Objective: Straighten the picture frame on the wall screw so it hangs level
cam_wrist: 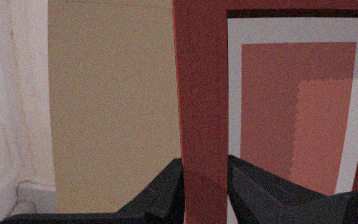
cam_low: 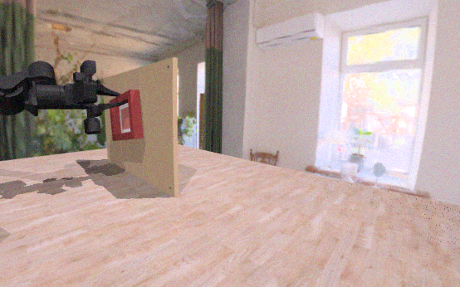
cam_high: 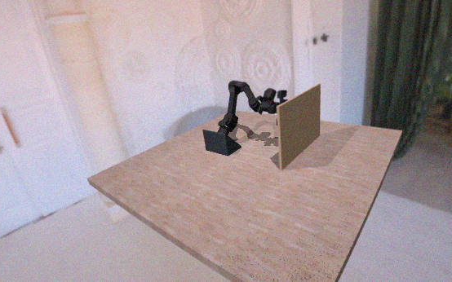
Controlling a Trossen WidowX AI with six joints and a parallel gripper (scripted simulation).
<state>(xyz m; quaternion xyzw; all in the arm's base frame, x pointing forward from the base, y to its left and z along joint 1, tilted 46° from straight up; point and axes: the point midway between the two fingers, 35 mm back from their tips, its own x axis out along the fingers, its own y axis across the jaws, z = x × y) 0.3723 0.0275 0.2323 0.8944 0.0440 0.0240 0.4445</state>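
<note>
The red picture frame (cam_low: pixel 136 120) (cam_wrist: pixel 203 100) is in front of the upright tan board (cam_high: pixel 300 126) (cam_low: pixel 158 145) (cam_wrist: pixel 115 100). It has a white mat and a reddish picture. My gripper (cam_low: pixel 121 99) (cam_wrist: pixel 202 165) is shut on the frame's left side bar, one finger on the outer edge and one inside the opening. In the wrist view the frame's inner top edge looks close to level, and its left bar leans very slightly. The screw and the notched strip are hidden behind the frame. In the top view the board hides the frame and my fingertips.
The board stands upright on the wooden table (cam_high: pixel 220 196) (cam_low: pixel 266 232). The arm reaches to it from its base side, where a dark wedge-shaped block (cam_high: pixel 220 143) stands. The board extends past the frame's left edge in the wrist view.
</note>
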